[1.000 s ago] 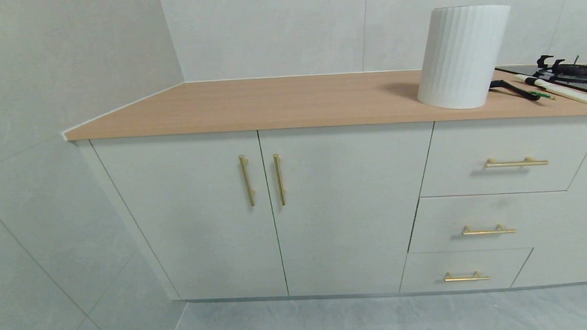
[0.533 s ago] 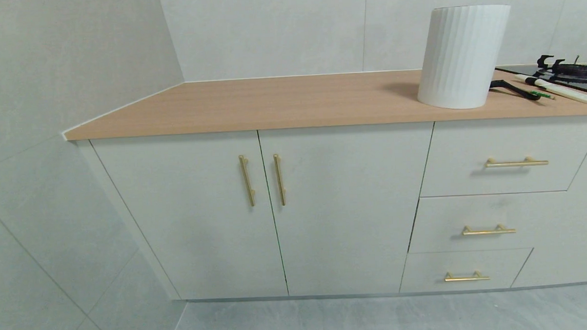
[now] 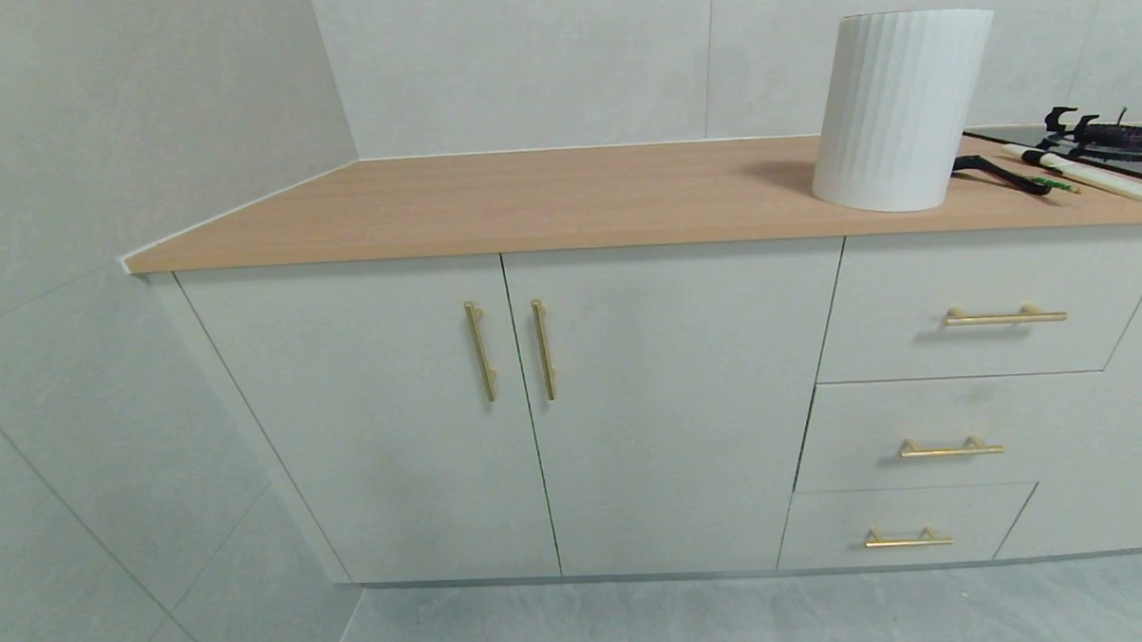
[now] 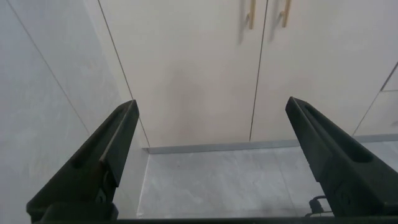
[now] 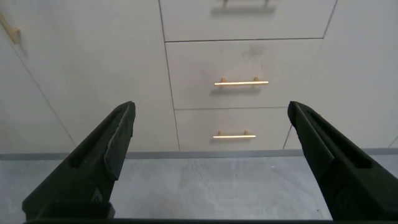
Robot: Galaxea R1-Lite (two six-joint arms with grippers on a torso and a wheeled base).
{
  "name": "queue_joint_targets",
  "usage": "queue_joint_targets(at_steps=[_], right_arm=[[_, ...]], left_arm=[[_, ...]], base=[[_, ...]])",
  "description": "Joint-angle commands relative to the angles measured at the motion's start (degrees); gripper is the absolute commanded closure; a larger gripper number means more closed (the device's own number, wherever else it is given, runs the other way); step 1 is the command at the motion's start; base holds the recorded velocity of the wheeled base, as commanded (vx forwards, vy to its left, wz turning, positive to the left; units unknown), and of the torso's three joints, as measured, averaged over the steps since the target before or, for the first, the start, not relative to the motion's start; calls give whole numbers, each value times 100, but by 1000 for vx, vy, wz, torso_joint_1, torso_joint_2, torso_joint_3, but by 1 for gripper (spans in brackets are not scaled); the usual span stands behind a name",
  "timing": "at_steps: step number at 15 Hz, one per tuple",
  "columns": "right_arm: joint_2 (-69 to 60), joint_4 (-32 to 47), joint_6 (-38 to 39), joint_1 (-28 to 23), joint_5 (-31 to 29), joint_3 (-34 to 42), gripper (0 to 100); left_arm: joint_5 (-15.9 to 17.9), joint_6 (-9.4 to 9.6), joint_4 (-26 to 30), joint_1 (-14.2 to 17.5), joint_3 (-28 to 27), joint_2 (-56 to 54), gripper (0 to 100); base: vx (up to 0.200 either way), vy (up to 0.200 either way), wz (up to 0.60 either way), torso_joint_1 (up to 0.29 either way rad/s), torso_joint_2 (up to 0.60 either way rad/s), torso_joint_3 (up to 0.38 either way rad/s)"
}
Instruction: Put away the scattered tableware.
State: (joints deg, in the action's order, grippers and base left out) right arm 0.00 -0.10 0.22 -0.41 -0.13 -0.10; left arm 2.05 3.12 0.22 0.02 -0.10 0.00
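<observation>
My left gripper (image 4: 210, 106) and right gripper (image 5: 210, 109) both gape wide and empty, low before the cabinet fronts (image 4: 186, 62). The tableware (image 3: 1088, 176) lies at the countertop's (image 3: 529, 199) right end, beside the white ribbed holder (image 3: 896, 110). Rising carelessly, I could clip the counter edge or topple the holder. No legible writing

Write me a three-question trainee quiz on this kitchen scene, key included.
1. True or false: the left hand is shut on a spoon.
2. How many drawers sit below the countertop?
3. Relative to the white ribbed container, the utensils lie: A) inside it; B) beside it, toward the stove; C) on the floor.
Key: 1 false; 2 three; 3 B.
</observation>
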Motion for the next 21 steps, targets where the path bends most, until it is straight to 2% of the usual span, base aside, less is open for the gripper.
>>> queue_joint_targets(at_steps=[1, 5, 8, 16, 21], right_arm=[[18, 27, -4, 6, 13, 10, 0], [18, 19, 13, 6, 31, 10, 0], [9, 19, 22, 6, 22, 10, 0], [18, 19, -4, 6, 93, 10, 0], [18, 19, -4, 6, 93, 10, 0]], left_arm=[[15, -4, 4, -2, 10, 9, 0], [-3, -31, 13, -2, 1, 9, 0], [-3, -233, 4, -2, 1, 9, 0], [-11, -233, 4, -2, 1, 9, 0], [-11, -242, 4, -2, 1, 0, 0]], base=[[0, 0, 0, 0, 0, 0], [0, 0, 0, 0, 0, 0], [0, 0, 0, 0, 0, 0], [0, 0, 0, 0, 0, 0], [0, -200, 0, 4, 2, 0]])
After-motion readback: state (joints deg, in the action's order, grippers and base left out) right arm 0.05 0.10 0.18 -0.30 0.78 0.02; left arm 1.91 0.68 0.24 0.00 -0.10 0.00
